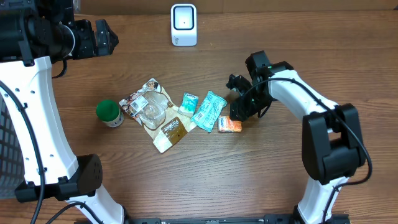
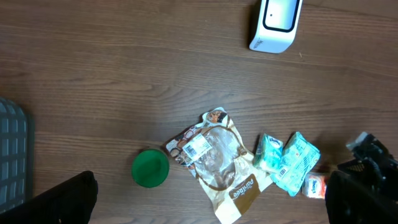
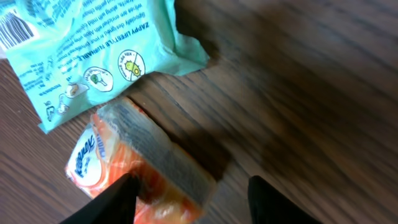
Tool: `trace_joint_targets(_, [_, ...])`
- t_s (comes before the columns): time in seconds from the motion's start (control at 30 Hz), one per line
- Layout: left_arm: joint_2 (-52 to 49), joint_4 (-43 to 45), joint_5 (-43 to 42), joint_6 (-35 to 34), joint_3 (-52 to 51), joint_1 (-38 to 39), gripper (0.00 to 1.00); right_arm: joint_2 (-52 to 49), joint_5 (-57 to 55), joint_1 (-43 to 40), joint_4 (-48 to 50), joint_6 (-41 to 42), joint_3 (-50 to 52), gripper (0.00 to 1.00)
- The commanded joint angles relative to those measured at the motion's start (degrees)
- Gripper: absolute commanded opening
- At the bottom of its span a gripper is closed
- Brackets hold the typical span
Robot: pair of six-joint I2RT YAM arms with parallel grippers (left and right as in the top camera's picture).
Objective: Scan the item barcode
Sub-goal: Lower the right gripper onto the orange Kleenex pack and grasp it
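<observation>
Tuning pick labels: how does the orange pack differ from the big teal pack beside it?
Orange pack is smaller and blockier; teal pack larger, flat. The right pincer straddles the orange pack; teal pack lies free. Teal pack shows a barcode in the right wrist view; orange pack shows none. Both lie on the table.
</observation>
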State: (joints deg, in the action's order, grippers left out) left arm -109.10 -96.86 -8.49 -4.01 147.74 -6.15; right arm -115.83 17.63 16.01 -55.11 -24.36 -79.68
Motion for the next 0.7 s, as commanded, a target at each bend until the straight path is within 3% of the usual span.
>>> trace_joint_targets(0.0, [-0.1,0.1,0.3,1.3,0.5,-0.2,1.00,-1.0,2.2,0.2,0.9,-3.0,-0.9,0.53])
trace_joint_targets(0.13, [-0.1,0.1,0.3,1.3,0.5,-0.2,1.00,-1.4,2.2,0.2,1.7,-3.0,-0.9,0.53])
trace_joint_targets(0.23, [-0.1,0.1,0.3,1.3,0.5,-0.2,0.99,-1.5,2.1,0.2,1.6,-2.9,0.0,0.44])
trace_joint_targets(0.37, [-0.1,0.1,0.3,1.3,0.5,-0.2,1.00,-1.5,2.1,0.0,-1.4,0.7,1.0,0.05])
trace_joint_targets(0.5, [-0.1,0.1,0.3,1.3,0.5,-0.2,1.00,-1.5,1.9,-0.2,-2.5,7.5,0.9,0.04])
trace_joint_targets(0.67, [-0.1,0.1,0.3,1.3,0.5,-0.2,0.99,-0.7,1.9,-3.8,-2.9,22.1,-1.4,0.04])
